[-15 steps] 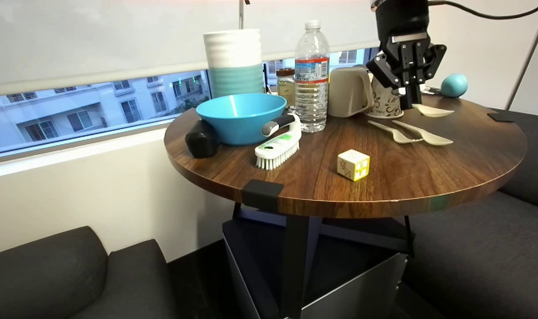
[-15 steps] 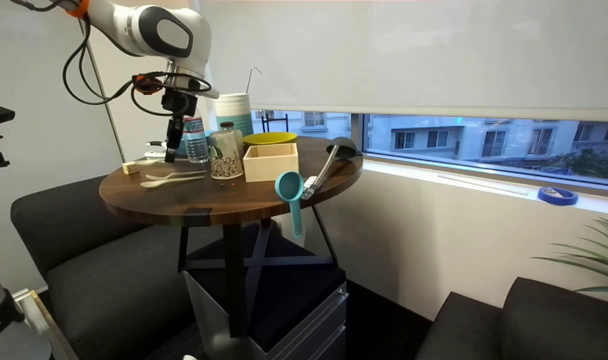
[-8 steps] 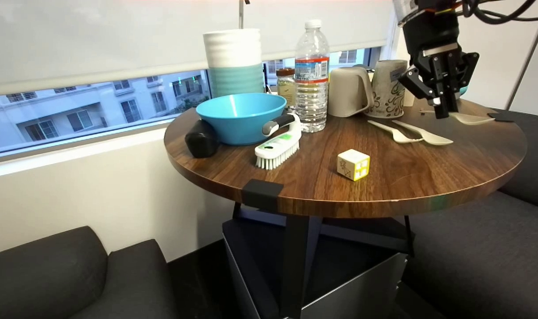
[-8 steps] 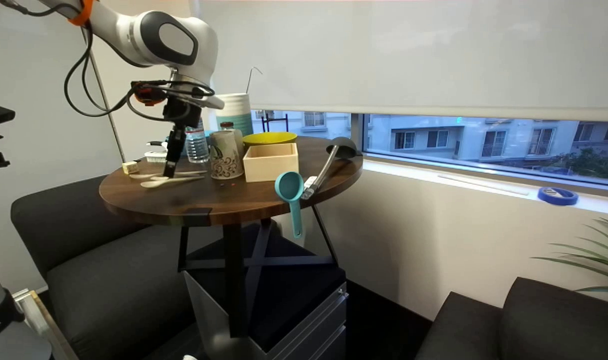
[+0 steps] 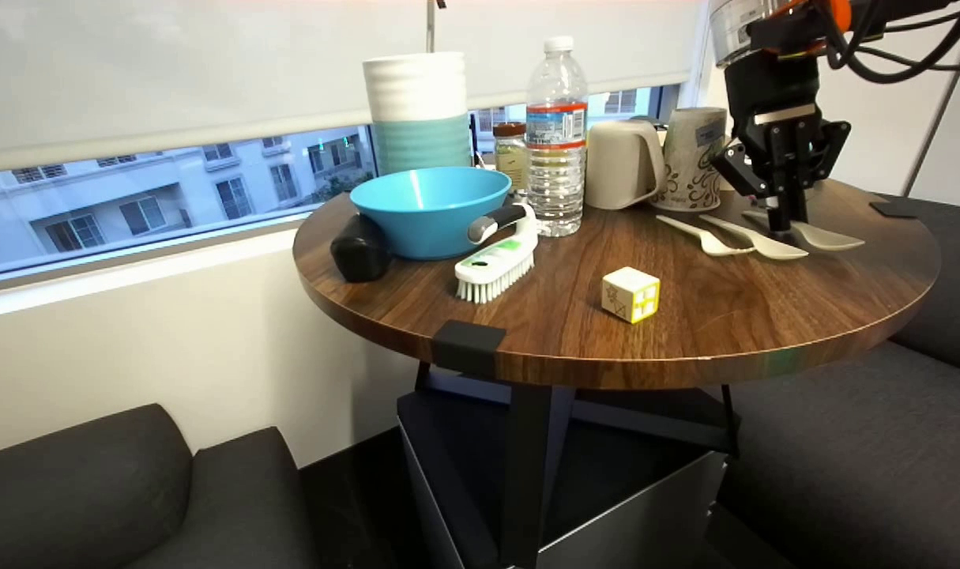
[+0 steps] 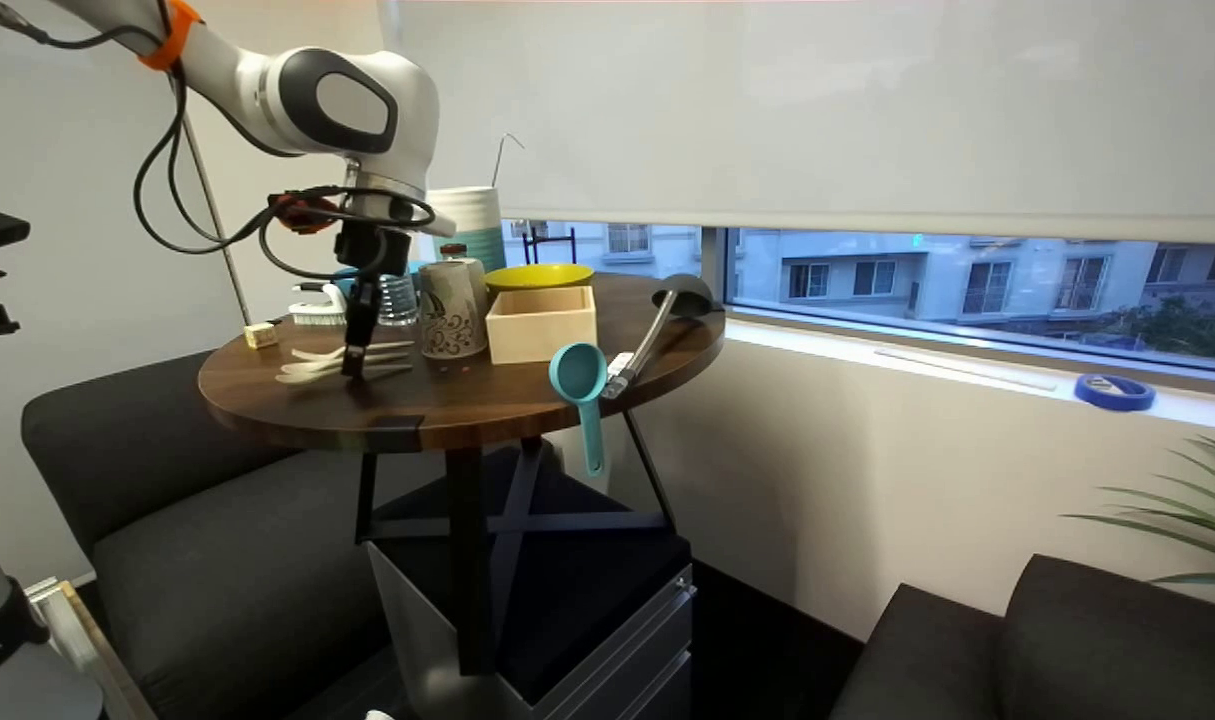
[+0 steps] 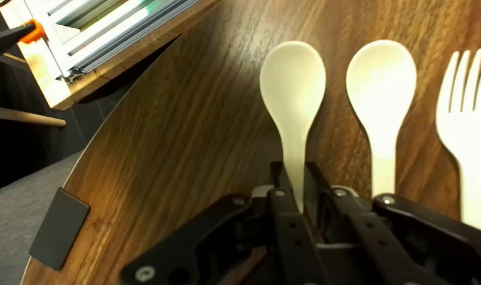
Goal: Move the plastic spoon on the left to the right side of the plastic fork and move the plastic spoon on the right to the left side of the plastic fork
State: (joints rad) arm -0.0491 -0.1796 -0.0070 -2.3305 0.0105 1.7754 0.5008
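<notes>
My gripper [image 7: 295,171] is shut on the handle of a pale cream spoon [image 7: 292,79], its fingers on both sides of the handle. In both exterior views the gripper [image 5: 788,227] [image 6: 354,372] points down with its tips at or just above the table. The held spoon [image 5: 831,239] lies flat at table height; whether it touches the wood I cannot tell. The second spoon [image 7: 381,79] lies just right of it in the wrist view, bowl pointing the same way. The plastic fork [image 7: 468,130] lies right of that spoon, partly cut off by the frame edge.
A patterned cup [image 5: 691,170], a grey mug [image 5: 622,166] and a water bottle [image 5: 557,166] stand behind the cutlery. A wooden box [image 6: 542,330] is beside the cup. A toy cube [image 5: 630,294] and a brush [image 5: 499,261] lie nearby. The round table's edge [image 7: 113,109] curves at the left.
The gripper has carried its spoon from the area by the cup, over to beside the second spoon and fork, and lowered it to table height. The second spoon and fork stay put.
</notes>
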